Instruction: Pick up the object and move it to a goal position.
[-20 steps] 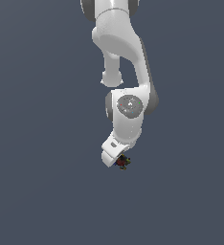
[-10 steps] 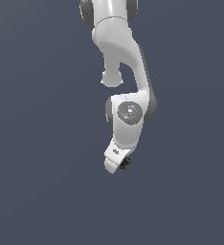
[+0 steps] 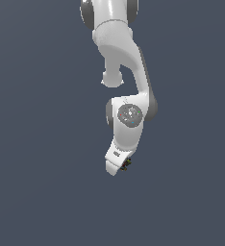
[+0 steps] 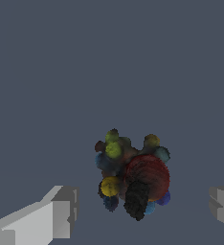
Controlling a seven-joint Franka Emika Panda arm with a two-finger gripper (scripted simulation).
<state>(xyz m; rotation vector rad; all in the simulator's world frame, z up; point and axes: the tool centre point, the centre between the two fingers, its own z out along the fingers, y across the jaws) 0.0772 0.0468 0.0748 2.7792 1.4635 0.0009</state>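
Fingers [image 4: 54,217] of your white two-fingered tool [image 4: 142,210] stand wide apart, with the small dark clump of red, yellow and blue beads [image 4: 132,173] between them, touching neither, so nothing is held. I judge that spread leaves room to straddle it before you close. In the exterior view the clump [image 3: 125,165] peeks out beside the tool's tip. It looks lumpy; I cannot tell a long axis.

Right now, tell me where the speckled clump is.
In the exterior view the speckled clump sits low and centre, at the tip of the white pincer. The wrist view shows it between the two fingers, which stand apart from it.
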